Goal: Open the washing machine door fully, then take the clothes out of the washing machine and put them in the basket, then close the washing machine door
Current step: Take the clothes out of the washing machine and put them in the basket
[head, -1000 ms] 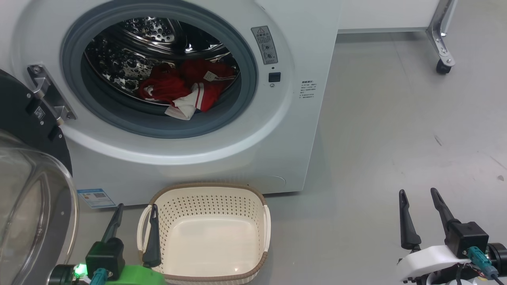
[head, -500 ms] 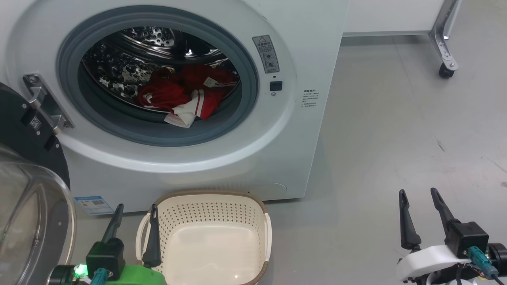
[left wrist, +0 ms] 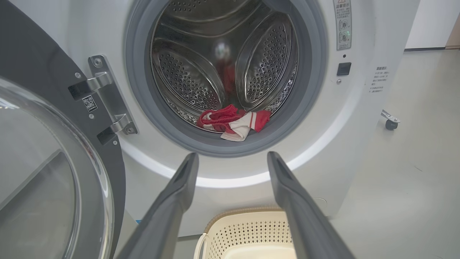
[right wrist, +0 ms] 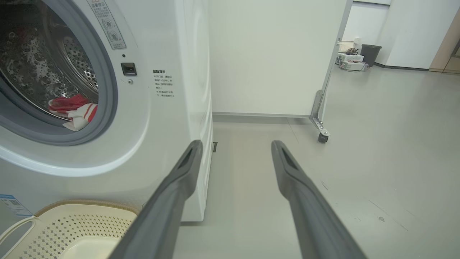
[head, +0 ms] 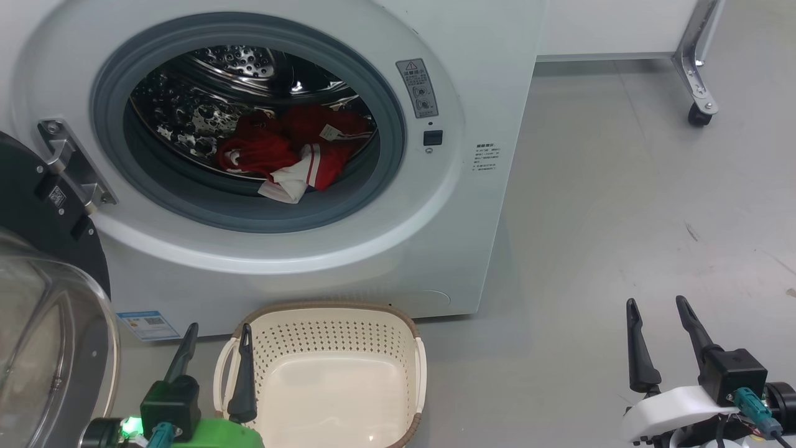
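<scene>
Left gripper [head: 219, 326]: jaws spread wide, holding nothing. Basket [head: 329, 306] sits just right of them, and its near handle overlaps the inner finger in the head view. Right gripper [head: 656, 300]: jaws equally wide, empty, over bare floor [head: 622, 186], well right of the basket. Washing machine door [head: 28, 205] stands open left of the left jaws. Clothes [head: 280, 152] lie in the washing machine [head: 448, 236] drum, ahead of and above the left jaws.

Left wrist view looks between its jaws into the drum: clothes at the front lip, door hinge [left wrist: 107, 97] off left. Right wrist view adds the machine's side panel and a wheeled frame leg [right wrist: 319, 118] ahead of its jaws, with the clothes far left.
</scene>
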{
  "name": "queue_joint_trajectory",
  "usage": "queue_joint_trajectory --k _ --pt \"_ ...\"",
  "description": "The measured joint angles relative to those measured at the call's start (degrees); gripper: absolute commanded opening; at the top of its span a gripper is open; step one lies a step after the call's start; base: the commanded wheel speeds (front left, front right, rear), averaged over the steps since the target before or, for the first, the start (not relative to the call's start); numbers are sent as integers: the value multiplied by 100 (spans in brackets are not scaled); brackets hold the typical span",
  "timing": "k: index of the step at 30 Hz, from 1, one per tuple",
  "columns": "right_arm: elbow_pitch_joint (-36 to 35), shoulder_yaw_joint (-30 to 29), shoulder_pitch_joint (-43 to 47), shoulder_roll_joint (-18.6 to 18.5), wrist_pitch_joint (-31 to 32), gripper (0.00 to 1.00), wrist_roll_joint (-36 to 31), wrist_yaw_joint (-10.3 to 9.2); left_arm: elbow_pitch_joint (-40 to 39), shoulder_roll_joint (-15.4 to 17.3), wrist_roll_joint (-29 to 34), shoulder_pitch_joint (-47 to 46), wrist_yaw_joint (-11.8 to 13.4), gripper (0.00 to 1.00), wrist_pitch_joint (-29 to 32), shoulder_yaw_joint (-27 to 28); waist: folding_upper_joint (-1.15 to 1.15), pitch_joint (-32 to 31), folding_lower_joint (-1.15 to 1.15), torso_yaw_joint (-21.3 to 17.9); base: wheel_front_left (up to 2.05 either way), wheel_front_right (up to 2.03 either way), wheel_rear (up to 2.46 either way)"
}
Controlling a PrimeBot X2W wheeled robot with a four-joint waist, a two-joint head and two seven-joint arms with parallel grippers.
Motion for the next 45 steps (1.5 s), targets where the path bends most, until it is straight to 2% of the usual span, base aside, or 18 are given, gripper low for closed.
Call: queue_joint_trajectory --k 9,18,26,34,45 --pt "-35 23 -1 -1 0 100 0 40 44 -1 0 -1 0 100 41 -55 0 101 0 -34 0 0 0" --pt "-243 92 -117 -31 1 100 -2 91 213 -2 0 -330 -7 100 144 -186 0 496 0 -163 0 0 0" --pt "-396 159 -399 -42 1 100 -8 191 512 -7 -7 -1049 -259 100 450 -311 0 951 0 -315 0 0 0" --pt "-480 227 -758 4 1 100 -8 252 872 118 -170 -2157 -611 100 1092 -298 0 1547 0 -560 0 0 0" --pt "-411 322 -1237 207 0 100 103 344 1274 713 -297 -3728 -870 100 2013 99 0 2347 0 -1017 0 0 0"
